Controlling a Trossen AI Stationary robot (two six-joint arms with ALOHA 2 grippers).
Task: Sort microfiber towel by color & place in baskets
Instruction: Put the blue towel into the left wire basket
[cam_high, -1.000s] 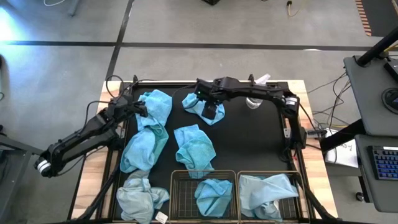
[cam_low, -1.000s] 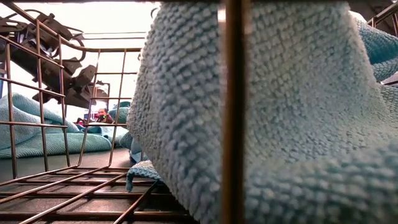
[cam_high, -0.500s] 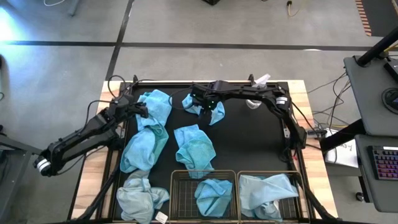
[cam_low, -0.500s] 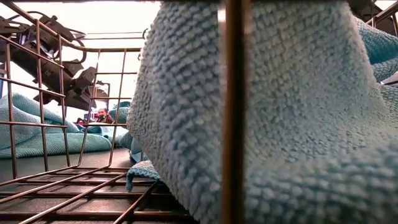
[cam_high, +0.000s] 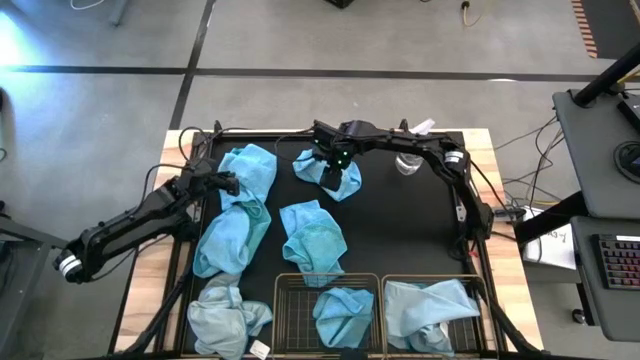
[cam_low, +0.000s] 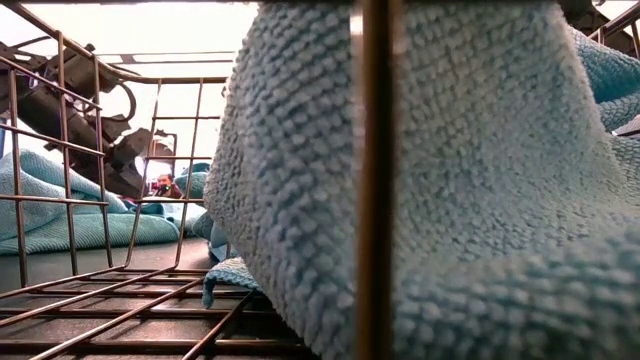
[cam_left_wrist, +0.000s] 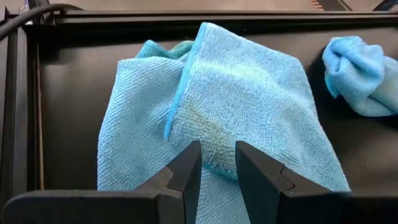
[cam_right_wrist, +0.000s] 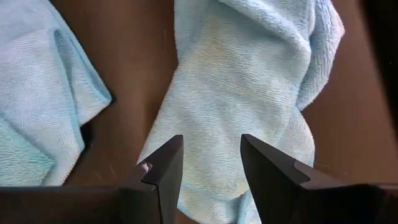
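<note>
Several microfiber towels lie on the black mat. A turquoise towel (cam_high: 252, 168) lies at the far left, and my left gripper (cam_high: 232, 183) stands open just over its left edge (cam_left_wrist: 211, 134). A light-blue towel (cam_high: 318, 167) lies crumpled at the far middle. My right gripper (cam_high: 335, 178) hangs open above it, fingers pointing down on either side of its middle (cam_right_wrist: 214, 93). Two wire baskets stand at the near edge. The left basket (cam_high: 330, 277) holds a turquoise towel (cam_high: 342, 312). The right basket (cam_high: 482, 318) holds a paler towel (cam_high: 430, 308).
Two more turquoise towels (cam_high: 230, 238) (cam_high: 315, 238) lie mid-table, and a pale grey one (cam_high: 225, 320) lies at the near left. A clear spray bottle (cam_high: 408, 160) stands at the far right under the right arm. In the low view a towel (cam_low: 450, 180) inside a basket fills most of the picture.
My right gripper has sunk toward the light-blue towel and tipped to point more steeply down, its fingers still apart. My left gripper has come down a little over the far-left turquoise towel. No towel has moved.
</note>
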